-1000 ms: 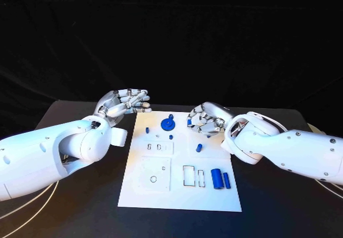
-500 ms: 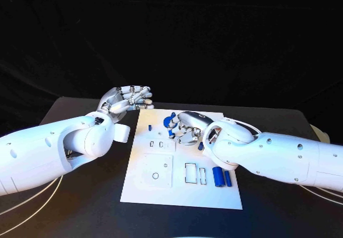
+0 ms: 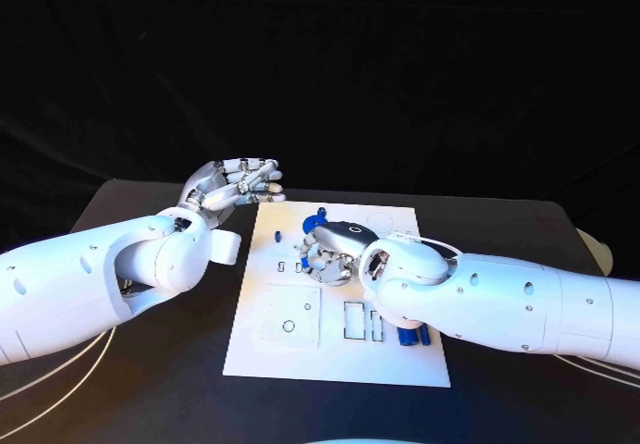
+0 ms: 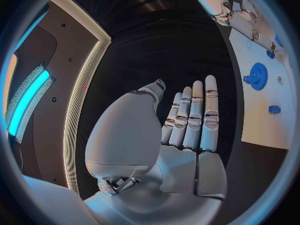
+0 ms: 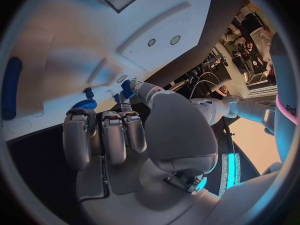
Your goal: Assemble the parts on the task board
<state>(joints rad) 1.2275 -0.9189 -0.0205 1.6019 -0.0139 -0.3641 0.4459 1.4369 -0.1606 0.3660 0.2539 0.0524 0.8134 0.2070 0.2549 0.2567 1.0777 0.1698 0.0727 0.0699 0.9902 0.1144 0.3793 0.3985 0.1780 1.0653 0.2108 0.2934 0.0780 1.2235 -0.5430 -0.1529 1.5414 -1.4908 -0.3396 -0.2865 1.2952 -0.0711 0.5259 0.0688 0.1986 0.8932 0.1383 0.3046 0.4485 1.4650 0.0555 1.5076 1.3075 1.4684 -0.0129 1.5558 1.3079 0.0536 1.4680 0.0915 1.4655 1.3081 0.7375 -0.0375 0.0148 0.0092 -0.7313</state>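
The right hand (image 3: 334,252) hovers low over the middle of the white board (image 3: 274,356), fingers curled down, and in the right wrist view a small blue peg (image 5: 127,89) seems pinched at its fingertips (image 5: 129,107), though the hold is hard to read for sure. Judging by that pose, it is carrying the peg toward a socket, which is why the forearm lies across the board from about four o'clock. Just past the fingers, toward twelve o'clock, the blue gear (image 3: 316,225) sits on the board; two blue cylinders (image 3: 411,335) peek out under the forearm at about five o'clock. The left hand (image 3: 238,188) is raised off the board's ten o'clock corner, fingers straight and close together, holding nothing, apparently parked clear of the work.
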